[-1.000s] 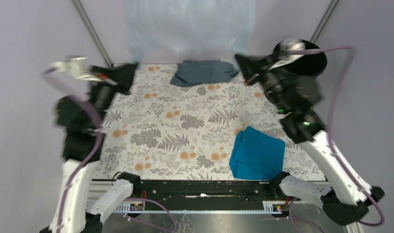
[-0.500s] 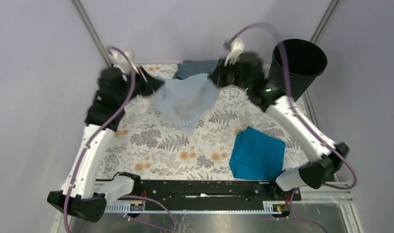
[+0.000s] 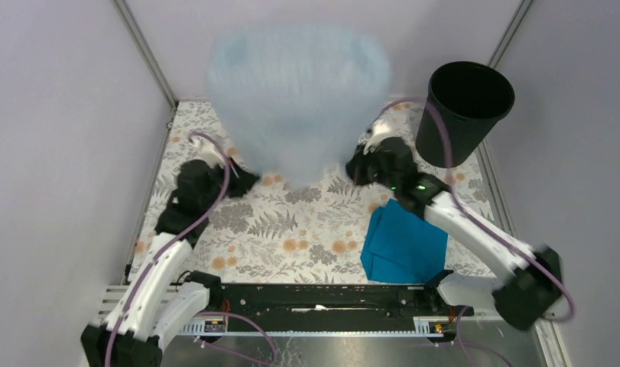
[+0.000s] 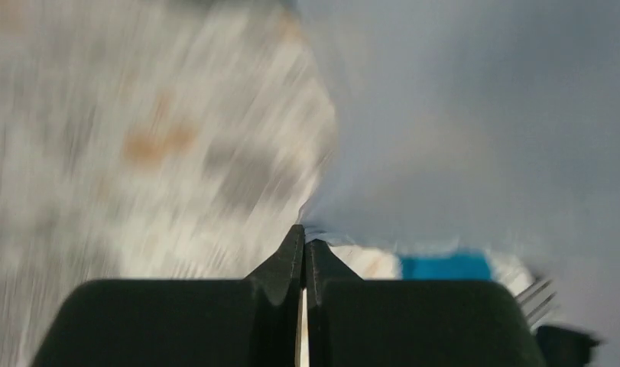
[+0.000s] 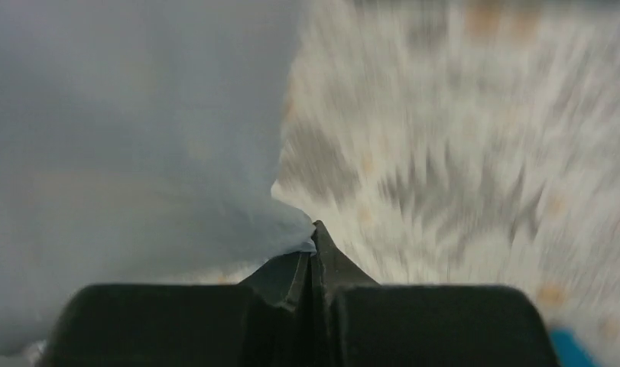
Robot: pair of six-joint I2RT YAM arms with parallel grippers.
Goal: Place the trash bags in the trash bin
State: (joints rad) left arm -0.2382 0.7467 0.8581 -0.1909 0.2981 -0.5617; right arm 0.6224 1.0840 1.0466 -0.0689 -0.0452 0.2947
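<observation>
The pale blue translucent trash bag (image 3: 299, 99) billows up in a blurred sheet between both grippers, over the back middle of the table. My left gripper (image 3: 245, 180) is shut on its left lower corner (image 4: 322, 229). My right gripper (image 3: 352, 170) is shut on its right lower corner (image 5: 291, 229). The black trash bin (image 3: 465, 111) stands upright at the back right, to the right of the right gripper. Both wrist views are motion-blurred.
A folded bright teal cloth (image 3: 404, 243) lies at the front right, under the right forearm, and shows as a strip in the left wrist view (image 4: 443, 266). The floral tablecloth (image 3: 291, 229) covers the table. The grey-blue cloth is hidden behind the bag.
Both grippers dropped low and toward the near side with the bag's corners. The bag, bunched between them half a second ago, now balloons upward in a wide sheet.
</observation>
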